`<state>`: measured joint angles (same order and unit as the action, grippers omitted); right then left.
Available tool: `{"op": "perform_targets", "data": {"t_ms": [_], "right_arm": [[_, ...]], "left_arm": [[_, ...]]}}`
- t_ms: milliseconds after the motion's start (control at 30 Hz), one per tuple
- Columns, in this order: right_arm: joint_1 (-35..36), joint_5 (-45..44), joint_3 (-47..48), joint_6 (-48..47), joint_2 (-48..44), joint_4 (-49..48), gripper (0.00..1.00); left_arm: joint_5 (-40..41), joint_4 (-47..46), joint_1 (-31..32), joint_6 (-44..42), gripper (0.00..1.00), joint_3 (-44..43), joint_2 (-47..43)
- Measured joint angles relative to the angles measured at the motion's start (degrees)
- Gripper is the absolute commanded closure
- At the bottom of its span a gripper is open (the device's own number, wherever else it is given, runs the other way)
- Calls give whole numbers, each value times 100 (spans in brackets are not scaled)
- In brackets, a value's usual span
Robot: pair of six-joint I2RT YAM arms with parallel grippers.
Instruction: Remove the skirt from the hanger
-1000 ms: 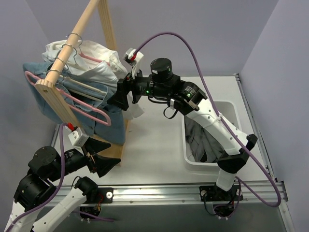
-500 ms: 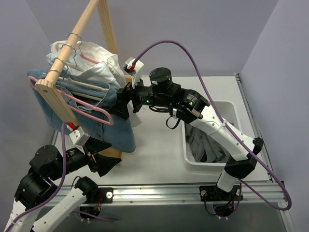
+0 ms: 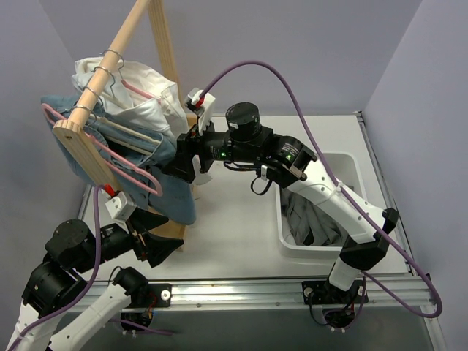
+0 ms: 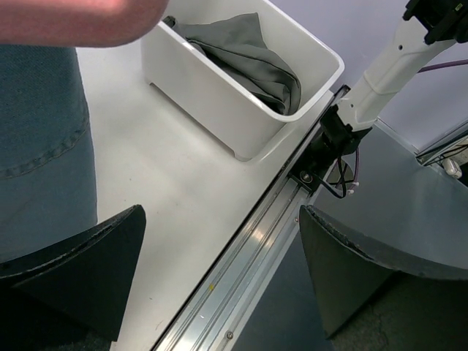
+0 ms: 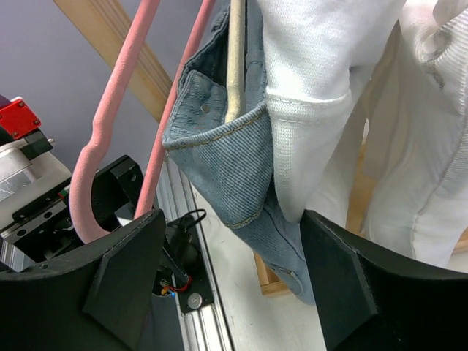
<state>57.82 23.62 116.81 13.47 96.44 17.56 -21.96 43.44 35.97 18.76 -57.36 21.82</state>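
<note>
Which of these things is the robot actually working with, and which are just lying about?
Part of the job:
denim skirt
pink hanger

Just lying about:
grey garment
white shirt
white bin, which holds the grey garment
wooden rack

From above, the right arm point(image 3: 327, 194) hides part of the grey garment point(image 3: 300, 216) in the bin point(image 3: 300, 246). The left wrist view shows a pink blur point(image 4: 73, 18), too soft to name. The right wrist view's upper edge cuts off the hanger point(image 5: 110, 131) and shirt point(image 5: 322, 73).
</note>
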Motion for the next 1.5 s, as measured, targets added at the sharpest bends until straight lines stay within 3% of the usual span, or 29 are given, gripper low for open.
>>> {"op": "perform_targets", "data": {"t_ms": [233,567,1067,1267,1367,1400,1500], "right_arm": [[328,-219,-181,9,-74,-46,25],[708,-667,-765,20,-378,-42,28],[752,-973,-68,-284,-70,-28,37],[586,-820,846,-498,483,9,47],[433,-658,1349,-555,887,13,65],[382,-595,1519,-562,1032,33,76],[280,-433,1897,-586,1419,74,78]], "left_arm": [[0,11,0,0,5,0,0],[-55,4,0,2,5,0,35],[-87,7,0,-15,5,0,42],[-87,13,0,-26,5,0,39],[-83,37,0,-57,5,-4,20],[-83,59,0,-68,5,-11,9],[-81,157,0,-114,5,-94,-4]]}}
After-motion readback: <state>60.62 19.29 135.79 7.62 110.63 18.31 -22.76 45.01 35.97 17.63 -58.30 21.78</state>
